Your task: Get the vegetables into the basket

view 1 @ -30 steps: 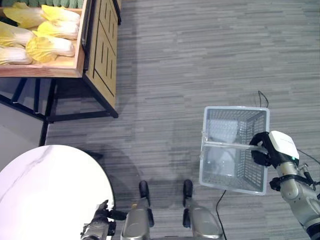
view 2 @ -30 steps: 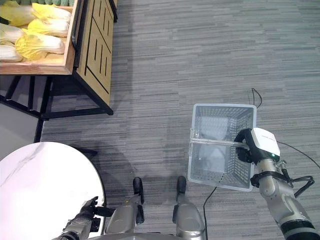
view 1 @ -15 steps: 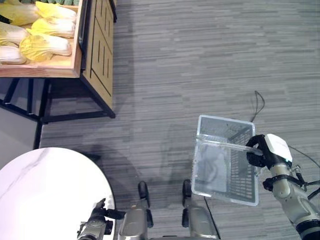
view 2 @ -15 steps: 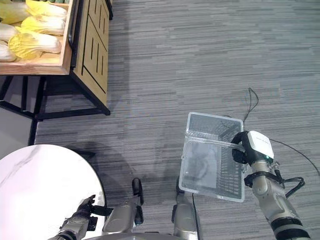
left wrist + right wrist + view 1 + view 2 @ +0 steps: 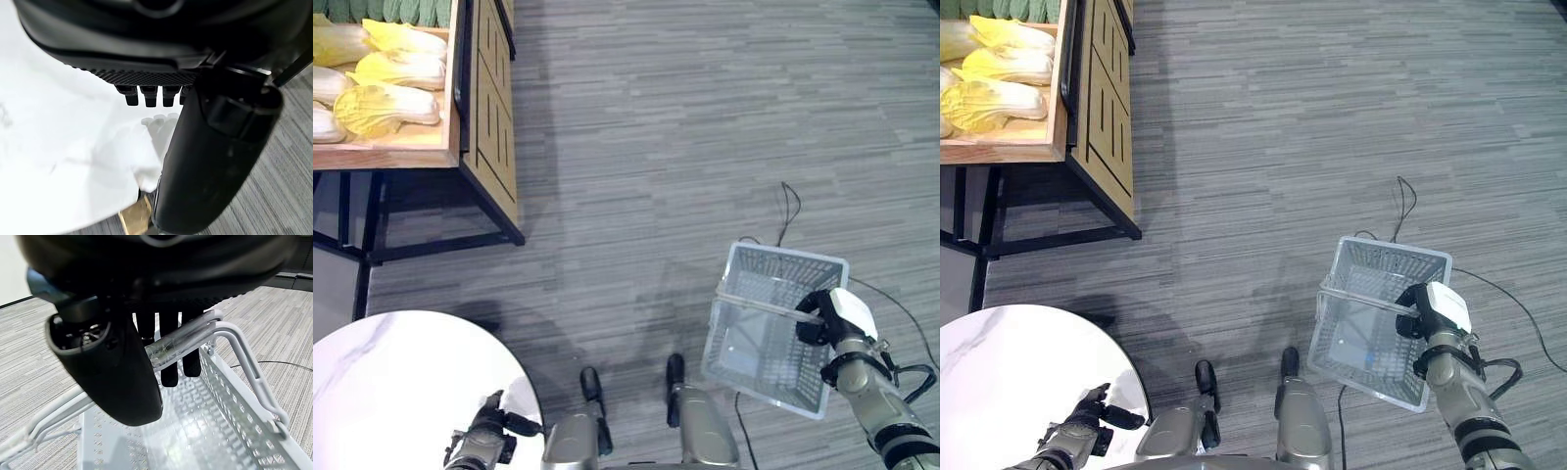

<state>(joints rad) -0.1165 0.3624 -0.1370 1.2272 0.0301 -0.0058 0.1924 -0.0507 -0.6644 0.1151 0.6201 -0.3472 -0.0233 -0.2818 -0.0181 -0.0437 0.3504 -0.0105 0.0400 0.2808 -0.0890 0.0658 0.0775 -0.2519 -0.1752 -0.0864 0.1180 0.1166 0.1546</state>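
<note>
Several pale yellow cabbages [image 5: 386, 103] lie in a wooden crate shelf [image 5: 481, 117] at the far left, with green vegetables [image 5: 382, 10] behind them. A grey mesh basket [image 5: 783, 257] hangs over the floor at the lower right, tilted, with nothing in it. My right hand [image 5: 815, 321] is shut on the basket's clear handle [image 5: 186, 338], with its fingers [image 5: 168, 352] curled over the bar. My left hand [image 5: 487, 443] hovers at the edge of the white round table [image 5: 401, 392], its fingers [image 5: 146, 95] relaxed and holding nothing. The basket is far from the cabbages.
The shelf stands on a black metal frame [image 5: 421, 240] with a wooden cabinet side facing the floor. Grey striped carpet [image 5: 685, 127] stretches between the shelf and the basket. The marble-topped round table fills the lower left.
The whole view has shifted, so the shelf sits further to the left. The basket, still in my right hand, has swung and tilted and now hangs nearer my right side.
</note>
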